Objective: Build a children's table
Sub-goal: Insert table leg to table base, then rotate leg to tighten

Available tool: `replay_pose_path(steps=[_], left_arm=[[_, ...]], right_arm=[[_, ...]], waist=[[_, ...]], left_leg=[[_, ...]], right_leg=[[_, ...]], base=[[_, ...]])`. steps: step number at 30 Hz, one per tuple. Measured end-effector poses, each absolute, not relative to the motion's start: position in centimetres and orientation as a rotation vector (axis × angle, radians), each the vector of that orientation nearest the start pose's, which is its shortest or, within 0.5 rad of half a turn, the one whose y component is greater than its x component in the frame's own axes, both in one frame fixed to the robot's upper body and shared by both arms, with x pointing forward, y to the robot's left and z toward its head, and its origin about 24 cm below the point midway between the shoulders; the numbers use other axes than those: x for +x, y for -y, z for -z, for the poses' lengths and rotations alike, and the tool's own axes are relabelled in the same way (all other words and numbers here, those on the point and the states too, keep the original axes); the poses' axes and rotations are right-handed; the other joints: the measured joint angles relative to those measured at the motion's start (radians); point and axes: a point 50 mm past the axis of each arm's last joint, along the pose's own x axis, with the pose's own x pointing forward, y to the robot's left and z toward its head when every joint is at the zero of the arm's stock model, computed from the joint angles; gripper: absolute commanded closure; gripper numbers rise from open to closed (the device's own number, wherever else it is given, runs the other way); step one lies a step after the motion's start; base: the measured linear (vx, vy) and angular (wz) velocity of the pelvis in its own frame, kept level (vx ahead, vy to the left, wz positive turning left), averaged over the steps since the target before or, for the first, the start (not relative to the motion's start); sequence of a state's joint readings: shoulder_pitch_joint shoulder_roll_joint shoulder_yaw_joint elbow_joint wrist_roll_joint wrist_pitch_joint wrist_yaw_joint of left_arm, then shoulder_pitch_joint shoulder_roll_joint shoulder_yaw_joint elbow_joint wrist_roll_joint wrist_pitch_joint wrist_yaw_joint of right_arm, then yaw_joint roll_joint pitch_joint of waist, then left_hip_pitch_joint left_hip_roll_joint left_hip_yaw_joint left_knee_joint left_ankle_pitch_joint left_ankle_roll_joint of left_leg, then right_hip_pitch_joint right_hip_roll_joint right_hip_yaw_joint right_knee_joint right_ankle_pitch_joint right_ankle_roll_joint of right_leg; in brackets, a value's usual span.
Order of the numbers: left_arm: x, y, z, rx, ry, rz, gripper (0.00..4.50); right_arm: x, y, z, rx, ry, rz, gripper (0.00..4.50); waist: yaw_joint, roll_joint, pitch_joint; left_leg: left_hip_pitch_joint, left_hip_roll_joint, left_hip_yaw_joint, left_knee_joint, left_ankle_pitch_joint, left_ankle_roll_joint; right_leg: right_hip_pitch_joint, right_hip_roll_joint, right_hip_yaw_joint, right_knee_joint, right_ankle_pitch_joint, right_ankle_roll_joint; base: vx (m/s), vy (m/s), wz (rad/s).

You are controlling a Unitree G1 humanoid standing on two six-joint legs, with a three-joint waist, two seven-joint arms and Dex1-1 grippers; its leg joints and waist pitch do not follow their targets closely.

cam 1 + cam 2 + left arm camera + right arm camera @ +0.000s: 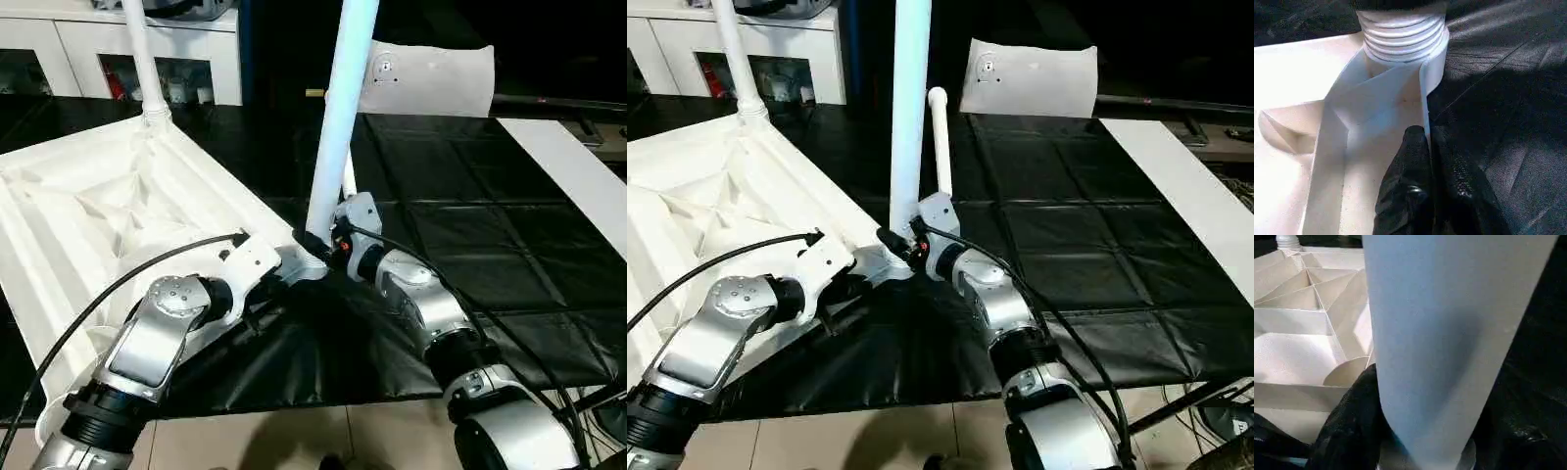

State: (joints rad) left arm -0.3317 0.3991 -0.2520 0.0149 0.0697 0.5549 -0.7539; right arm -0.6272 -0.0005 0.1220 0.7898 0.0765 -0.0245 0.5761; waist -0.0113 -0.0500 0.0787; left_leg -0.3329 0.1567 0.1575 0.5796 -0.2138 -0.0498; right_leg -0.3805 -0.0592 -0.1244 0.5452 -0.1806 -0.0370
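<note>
The tabletop (88, 211) lies ribbed side up on the black mat (470, 245), at the robot's left; it looks light, stiff and slick, best held by its rim. The left gripper (1427, 147) pinches the thin wall near the corner socket (1403, 36), fingers together on it. A far leg (144, 59) stands upright. The near leg (338, 127) points up, leaning slightly, its long axis near vertical, clamped low by the right gripper (318, 245).

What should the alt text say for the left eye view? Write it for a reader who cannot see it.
The right gripper clasps the base of an upright white table leg at the near corner of the upturned white tabletop, while the left gripper pinches the tabletop's rim beside it. A second leg stands at the far corner.
</note>
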Motion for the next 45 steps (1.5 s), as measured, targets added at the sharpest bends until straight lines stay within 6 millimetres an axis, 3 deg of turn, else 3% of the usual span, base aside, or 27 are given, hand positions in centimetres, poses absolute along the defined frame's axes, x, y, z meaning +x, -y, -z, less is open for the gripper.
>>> replay_pose_path(steps=[5,7,20,25,28,42,45], left_arm=[[28.7,-13.9,-6.1,0.438,-0.455,0.86,4.5],[28.7,-13.7,-6.2,0.444,-0.449,0.878,4.5],[28.9,-13.3,-6.3,0.447,-0.427,0.923,4.5],[28.9,-13.5,-6.4,0.463,-0.413,0.949,4.5],[29.0,-14.0,-6.5,0.485,-0.404,0.955,4.5],[29.2,-15.7,-6.4,0.548,-0.375,1.055,4.5],[29.3,-16.0,-6.5,0.563,-0.376,1.085,4.5]], right_arm=[[33.5,6.0,-3.8,-0.011,-0.198,-0.811,1.27],[32.9,6.6,-2.4,0.003,-0.246,-0.798,1.04],[31.9,8.6,-2.5,-0.013,-0.217,-0.857,0.07],[31.3,10.6,-2.3,-0.027,-0.234,-0.877,0.07],[30.1,12.4,-0.6,-0.024,-0.329,-0.87,0.07],[29.2,16.0,-2.7,-0.087,-0.301,-0.972,0.07],[29.4,16.1,-3.4,-0.076,-0.281,-1.002,0.07]], waist=[[0.013,0.0,0.0],[0.022,0.001,0.0],[0.056,0.004,0.002],[0.068,0.004,0.002],[0.072,0.005,0.003],[0.074,0.005,0.003],[0.078,0.004,0.003]], left_leg=[[0.0,0.0,0.001,0.0,0.0,-0.001],[0.0,0.0,0.002,0.0,0.001,-0.003],[0.0,0.002,0.006,-0.007,0.002,-0.004],[0.001,0.002,0.007,-0.007,0.001,-0.006],[0.0,0.002,0.008,-0.009,0.001,-0.006],[0.001,0.003,0.009,-0.007,0.004,-0.001],[0.001,0.004,0.009,-0.004,0.004,-0.001]], right_leg=[[-0.001,0.0,0.001,0.004,0.004,-0.006],[-0.002,0.0,0.002,0.008,0.007,-0.011],[-0.003,0.0,0.004,0.016,0.007,-0.012],[-0.004,0.0,0.005,0.018,0.012,-0.016],[-0.005,0.0,0.004,0.019,0.012,-0.016],[-0.006,0.001,0.004,0.025,0.012,-0.015],[-0.006,0.0,0.004,0.029,0.011,-0.015]], base=[[0.0,0.0,0.0],[0.0,0.0,0.0],[0.0,0.0,0.0],[0.0,0.0,0.0],[0.0,0.0,0.0],[0.0,0.0,0.0],[0.0,0.0,0.0]])
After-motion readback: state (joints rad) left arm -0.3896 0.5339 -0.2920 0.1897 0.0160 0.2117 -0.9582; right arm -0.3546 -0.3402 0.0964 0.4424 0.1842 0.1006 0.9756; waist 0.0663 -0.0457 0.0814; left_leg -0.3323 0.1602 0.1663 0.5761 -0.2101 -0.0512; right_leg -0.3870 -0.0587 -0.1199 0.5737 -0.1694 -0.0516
